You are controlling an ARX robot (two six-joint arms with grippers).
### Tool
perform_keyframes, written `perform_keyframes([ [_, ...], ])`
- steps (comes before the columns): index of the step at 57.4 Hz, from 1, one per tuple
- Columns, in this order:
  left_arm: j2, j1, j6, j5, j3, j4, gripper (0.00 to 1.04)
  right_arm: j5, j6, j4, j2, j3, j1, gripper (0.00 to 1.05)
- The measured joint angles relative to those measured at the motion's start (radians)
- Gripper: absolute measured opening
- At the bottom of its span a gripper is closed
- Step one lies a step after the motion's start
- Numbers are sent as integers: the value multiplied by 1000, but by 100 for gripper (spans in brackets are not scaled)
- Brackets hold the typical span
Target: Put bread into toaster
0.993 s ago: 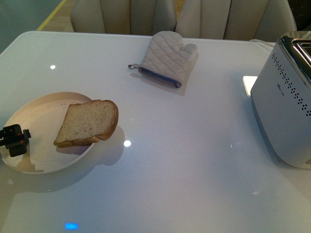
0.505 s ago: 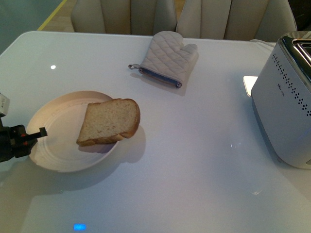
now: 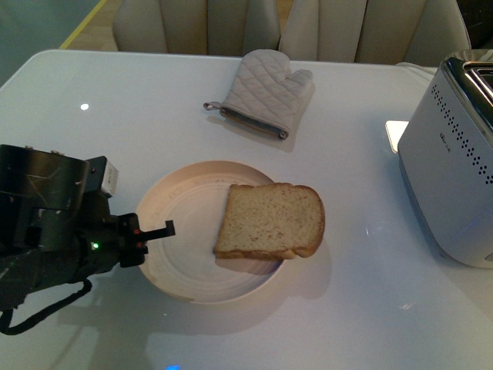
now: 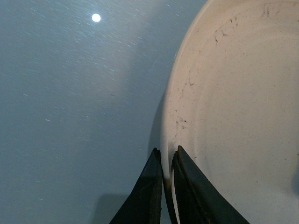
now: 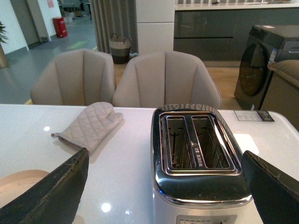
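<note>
The left tool (image 4: 166, 156) pinches the plate (image 3: 173, 208) by its rim, the bread (image 3: 269, 221) overhanging the plate's right edge toward the toaster (image 3: 454, 162) (bare tabletop (image 3: 362, 254) between), while the right tool (image 5: 164, 153) gapes wide.

Nothing legible is showing in any view. The toaster (image 3: 451, 181) is carrying a small dark mark (image 3: 444, 139) on its dotted side, too small to read. A strip of tiny print (image 5: 195, 156) is running between its two slots, directly ahead of the right gripper (image 5: 163, 158), and is too blurred to make out. A card (image 5: 254, 115) is lying on the surface (image 5: 131, 140) beyond the toaster, farther from that gripper, and its dark print is too fine to read.
</note>
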Motion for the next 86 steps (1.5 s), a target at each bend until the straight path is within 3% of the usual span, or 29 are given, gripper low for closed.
perform_keyframes([
  [12,4,-97,-92,-33,9,-12,4,0,0,0,0,0,0,96],
  [24,11,-137,-142,-43,19,-15,5,0,0,0,0,0,0,96],
  [41,4,-155,-180,-43,-5,14,49,0,0,0,0,0,0,96],
  [59,-187,-83,-229,-41,-137,69,98,0,0,0,0,0,0,96],
  [76,-592,3,-245,-14,-319,84,97,0,0,0,0,0,0,96],
  [86,-925,77,-275,7,-434,-9,97,0,0,0,0,0,0,96],
])
